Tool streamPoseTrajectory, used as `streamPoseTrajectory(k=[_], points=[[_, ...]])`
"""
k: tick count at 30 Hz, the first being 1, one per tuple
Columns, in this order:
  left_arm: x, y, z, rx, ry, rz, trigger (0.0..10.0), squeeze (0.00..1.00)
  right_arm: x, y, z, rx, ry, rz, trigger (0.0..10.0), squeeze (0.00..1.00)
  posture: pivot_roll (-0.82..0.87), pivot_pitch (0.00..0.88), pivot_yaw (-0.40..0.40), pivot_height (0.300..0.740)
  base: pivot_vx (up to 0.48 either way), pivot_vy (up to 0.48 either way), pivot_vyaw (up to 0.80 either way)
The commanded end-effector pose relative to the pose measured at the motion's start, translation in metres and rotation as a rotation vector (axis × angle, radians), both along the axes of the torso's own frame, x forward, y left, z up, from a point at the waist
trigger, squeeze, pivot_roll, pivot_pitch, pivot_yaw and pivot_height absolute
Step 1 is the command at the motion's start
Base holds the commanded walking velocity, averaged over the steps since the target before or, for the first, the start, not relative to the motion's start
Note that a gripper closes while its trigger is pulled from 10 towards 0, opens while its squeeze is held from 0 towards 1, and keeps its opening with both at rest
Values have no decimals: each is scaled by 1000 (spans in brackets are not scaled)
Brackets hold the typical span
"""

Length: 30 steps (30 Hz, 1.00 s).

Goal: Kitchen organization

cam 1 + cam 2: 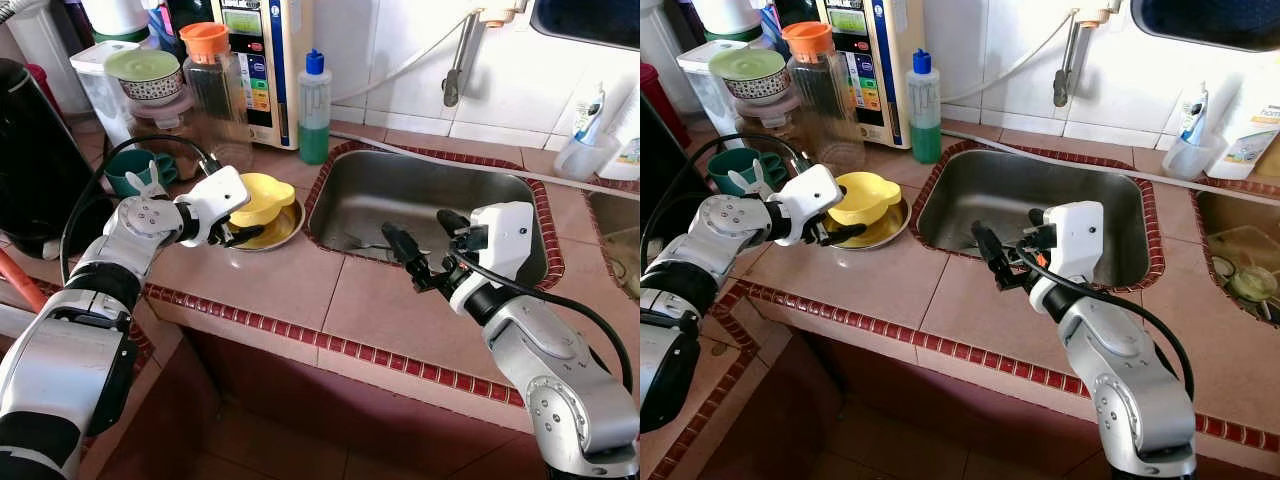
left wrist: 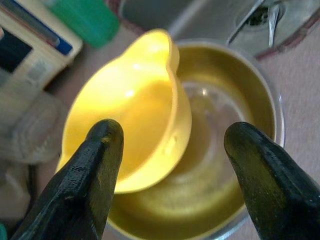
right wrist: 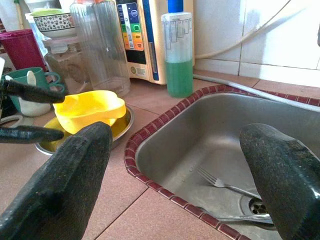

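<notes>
A yellow plastic bowl with a spout lies tilted inside a shallow steel dish on the tiled counter, left of the sink. My left gripper is open right at the bowl's near rim; in the left wrist view its fingers stand wide on either side of the yellow bowl's rim, one over the bowl and the other over the steel dish. My right gripper is open and holds nothing, hovering over the sink's front edge. A fork lies on the sink floor near the drain.
Behind the dish stand a green soap bottle, a clear jar with an orange lid, a water purifier and a green mug. A black appliance is at far left. A second basin lies at right.
</notes>
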<state>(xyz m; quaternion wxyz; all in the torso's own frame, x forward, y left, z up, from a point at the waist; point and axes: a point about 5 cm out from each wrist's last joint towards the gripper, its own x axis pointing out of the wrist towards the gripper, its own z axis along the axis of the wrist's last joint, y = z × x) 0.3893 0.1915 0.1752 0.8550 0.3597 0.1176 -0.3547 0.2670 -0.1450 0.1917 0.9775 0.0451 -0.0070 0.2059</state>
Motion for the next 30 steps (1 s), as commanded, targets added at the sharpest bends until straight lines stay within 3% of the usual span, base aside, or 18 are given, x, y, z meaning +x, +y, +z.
streamPoseTrajectory(k=[1, 2, 3, 4, 5, 30], points=[[2, 6, 6, 32, 2, 21, 6510, 0, -2, 1, 6, -1, -27, 6, 10000, 933, -25, 0, 57, 740, 0, 0, 0], [1, 7, 4, 42, 10, 20, 3490, 0, -2, 1, 6, -1, -27, 6, 10000, 933, -26, 0, 57, 740, 0, 0, 0], [1, 7, 2, 46, 20, 22, 1255, 0, -2, 1, 6, -2, -27, 6, 10000, 933, -26, 0, 58, 740, 0, 0, 0], [1, 7, 2, 46, 20, 22, 1255, 0, -2, 1, 6, -2, -27, 6, 10000, 933, -26, 0, 58, 740, 0, 0, 0], [1, 8, 1, 43, 23, 24, 0, 0, -2, 1, 6, -2, -27, 5, 10000, 933, -26, 0, 58, 740, 0, 0, 0], [0, 9, 0, 38, 22, 35, 0, 0, -1, 0, 7, -4, -34, 5, 10000, 929, -28, 0, 60, 740, 0, 0, 0]])
